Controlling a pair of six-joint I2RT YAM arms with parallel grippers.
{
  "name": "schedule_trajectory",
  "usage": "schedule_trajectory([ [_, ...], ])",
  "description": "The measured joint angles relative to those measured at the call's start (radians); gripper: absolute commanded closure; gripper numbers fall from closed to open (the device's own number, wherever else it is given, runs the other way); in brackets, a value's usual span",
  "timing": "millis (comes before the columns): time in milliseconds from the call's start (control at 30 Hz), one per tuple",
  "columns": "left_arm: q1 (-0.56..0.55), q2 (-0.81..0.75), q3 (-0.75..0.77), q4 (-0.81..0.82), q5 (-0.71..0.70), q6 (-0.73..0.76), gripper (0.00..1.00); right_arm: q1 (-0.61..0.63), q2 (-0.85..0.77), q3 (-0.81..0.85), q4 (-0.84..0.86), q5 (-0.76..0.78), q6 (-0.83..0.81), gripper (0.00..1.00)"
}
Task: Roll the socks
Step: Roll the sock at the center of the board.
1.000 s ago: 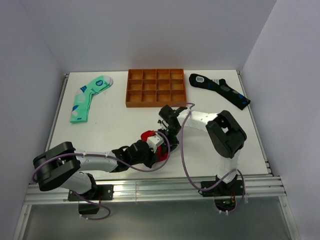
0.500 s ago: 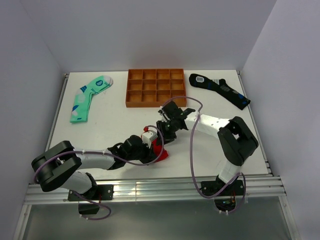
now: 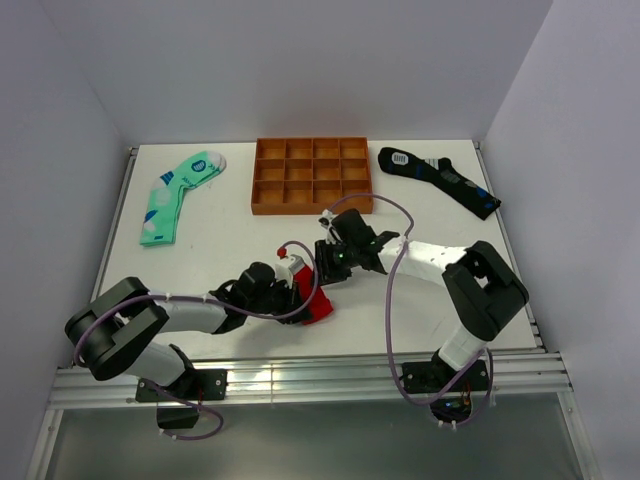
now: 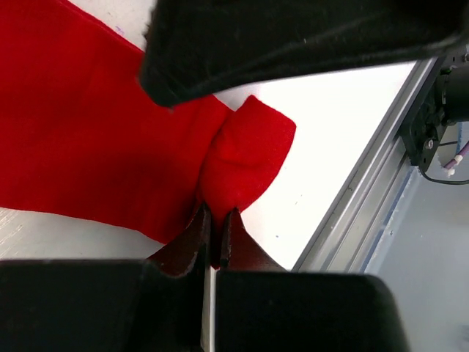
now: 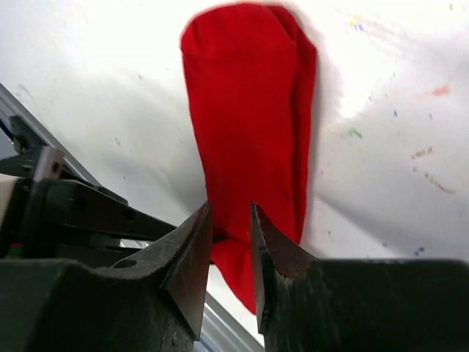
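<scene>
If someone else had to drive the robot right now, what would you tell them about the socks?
Left gripper: shut, pinching a fold of the red sock near the front edge of the table.
Right gripper: fingers slightly apart, held above the red sock; not gripping it.
Mint-green sock: flat, far left.
Black sock: flat, far right, beside the orange tray.
Done: no sock rolled; only a small fold in the red one.
Left: roll all three.
</scene>
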Motion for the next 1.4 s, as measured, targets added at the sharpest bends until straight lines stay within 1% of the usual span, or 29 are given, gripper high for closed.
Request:
schedule_trajectory([
  [100,0.003,0.000,-0.006,0.008,0.003,-0.009,1.00,0.000,0.013,0.007,0.032,-0.008,-0.001,0.69],
  [333,0.004,0.000,-0.006,0.008,0.004,-0.017,1.00,0.000,0.120,0.029,0.086,-0.026,0.000,0.76],
  [467,0.005,0.000,-0.006,0.006,0.006,-0.019,1.00,0.000,0.150,0.028,0.084,0.002,0.001,0.80],
  [667,0.011,0.013,0.014,-0.024,0.025,-0.026,1.00,0.000,0.144,0.006,0.106,0.056,0.025,0.81],
  [1033,0.067,0.094,0.054,-0.023,0.161,-0.103,1.00,0.001,0.051,-0.154,0.259,0.132,0.103,0.83],
  [1200,0.078,0.140,0.074,-0.017,0.225,-0.148,1.00,0.001,0.008,-0.233,0.343,0.146,0.123,0.83],
  [1400,0.095,0.180,0.092,-0.028,0.293,-0.193,1.00,0.001,-0.058,-0.367,0.501,0.142,0.126,0.80],
])
